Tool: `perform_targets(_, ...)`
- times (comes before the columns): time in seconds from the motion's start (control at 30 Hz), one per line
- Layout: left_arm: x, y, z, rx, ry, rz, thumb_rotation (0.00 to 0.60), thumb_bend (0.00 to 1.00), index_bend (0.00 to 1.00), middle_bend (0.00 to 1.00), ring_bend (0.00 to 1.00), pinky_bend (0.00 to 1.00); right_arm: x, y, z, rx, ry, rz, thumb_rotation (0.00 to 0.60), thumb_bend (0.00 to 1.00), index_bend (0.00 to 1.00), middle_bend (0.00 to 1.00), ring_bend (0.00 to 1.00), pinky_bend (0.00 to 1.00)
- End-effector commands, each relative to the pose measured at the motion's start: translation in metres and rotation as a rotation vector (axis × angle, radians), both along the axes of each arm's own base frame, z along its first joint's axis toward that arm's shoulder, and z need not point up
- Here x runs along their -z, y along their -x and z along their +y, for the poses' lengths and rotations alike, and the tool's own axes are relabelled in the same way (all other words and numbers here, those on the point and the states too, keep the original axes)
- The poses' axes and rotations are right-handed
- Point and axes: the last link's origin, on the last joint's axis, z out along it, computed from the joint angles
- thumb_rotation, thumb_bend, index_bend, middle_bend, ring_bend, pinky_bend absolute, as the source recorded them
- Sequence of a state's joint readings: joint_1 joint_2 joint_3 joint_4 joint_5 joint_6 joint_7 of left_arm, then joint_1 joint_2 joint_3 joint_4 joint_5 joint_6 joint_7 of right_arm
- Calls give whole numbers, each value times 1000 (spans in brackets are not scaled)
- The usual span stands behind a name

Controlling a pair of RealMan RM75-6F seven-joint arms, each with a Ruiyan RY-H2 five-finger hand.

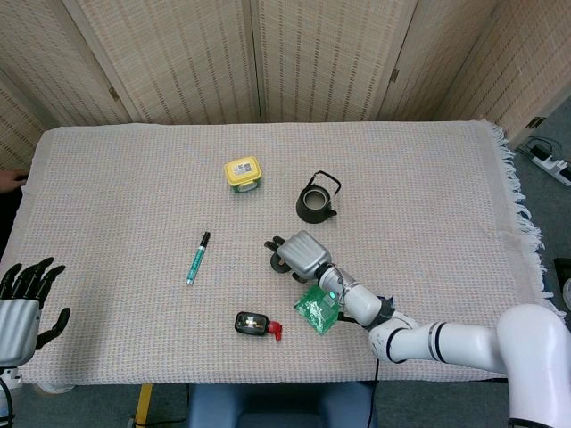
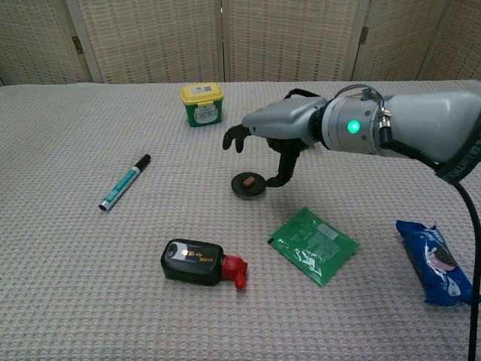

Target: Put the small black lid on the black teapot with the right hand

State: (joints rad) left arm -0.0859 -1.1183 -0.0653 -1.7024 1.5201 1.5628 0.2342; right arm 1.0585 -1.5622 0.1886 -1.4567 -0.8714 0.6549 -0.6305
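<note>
The small black lid [image 2: 247,185] lies flat on the cloth with a brown knob on top. In the head view the lid [image 1: 278,262] is half hidden under my right hand [image 1: 300,253]. My right hand [image 2: 279,123] hovers just above and behind the lid, holding nothing, with its fingers spread and the thumb [image 2: 283,177] reaching down beside the lid's right edge. The black teapot [image 1: 316,203] stands uncovered behind it. In the chest view only the teapot's handle [image 2: 299,92] shows over the hand. My left hand [image 1: 23,302] is held open above the table's near left corner.
A yellow-lidded tub [image 2: 201,103] stands at the back. A green marker [image 2: 125,183] lies to the left. Close to the front are a black bottle with a red cap [image 2: 198,262], a green packet [image 2: 313,244] and a blue snack packet [image 2: 436,259].
</note>
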Motion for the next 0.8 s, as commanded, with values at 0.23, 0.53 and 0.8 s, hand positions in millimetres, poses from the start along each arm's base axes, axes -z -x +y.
perform_targets(0.23, -1, 2, -1, -11, -1, -6, 600, 327, 142, 89, 121, 81, 22, -8, 0, -25, -2, 53, 600, 327, 182, 186, 838, 762)
perform_targets(0.53, -2, 3, 0, -13, -5, -17, 600, 327, 134, 89, 121, 81, 38, -12, -2, -50, 16, 81, 600, 326, 213, 211, 837, 763)
perform_targets(0.8, 0, 5, 1, -22, 5, -27, 600, 326, 134, 89, 121, 81, 39, -7, -3, -46, 42, 91, 600, 326, 216, 240, 835, 762)
